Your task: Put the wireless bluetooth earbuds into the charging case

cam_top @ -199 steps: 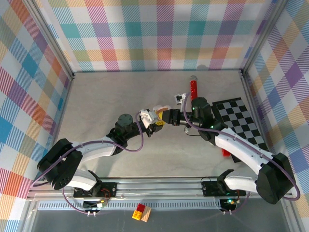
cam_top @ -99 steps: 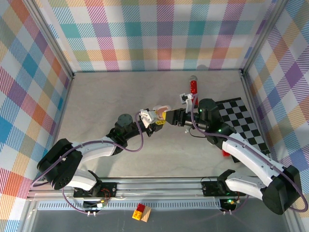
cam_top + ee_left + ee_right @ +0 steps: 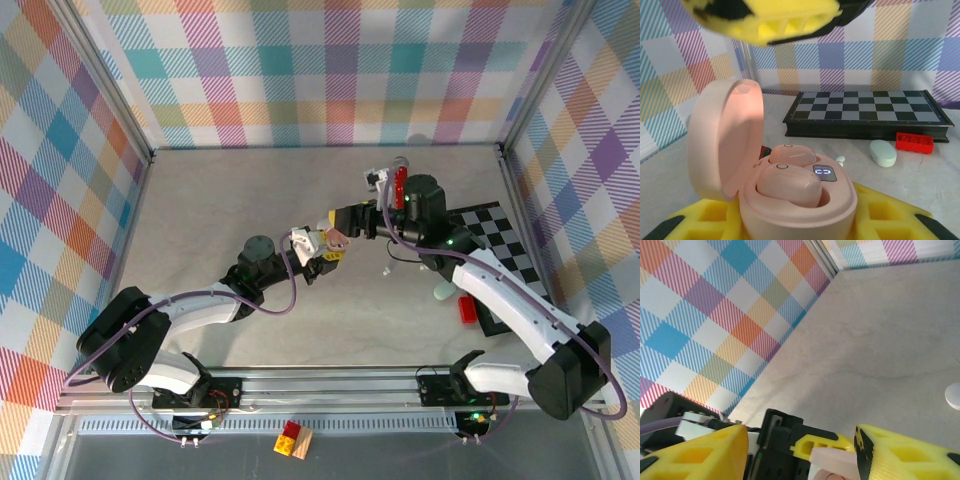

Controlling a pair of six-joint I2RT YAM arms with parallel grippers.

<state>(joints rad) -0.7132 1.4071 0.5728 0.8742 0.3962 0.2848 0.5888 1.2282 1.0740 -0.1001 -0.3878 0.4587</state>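
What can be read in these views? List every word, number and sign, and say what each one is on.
Lit display on the pink charging case: two bracket-like marks facing each other, roughly "[ ]"; no digits can be made out.
Chessboard: plain squares, no lettering visible.
Red brick: no legible marking.
No other words, brands or numbers can be read.

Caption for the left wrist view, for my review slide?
Pink case, lid open, both earbuds seated, held in left fingers; chessboard behind.
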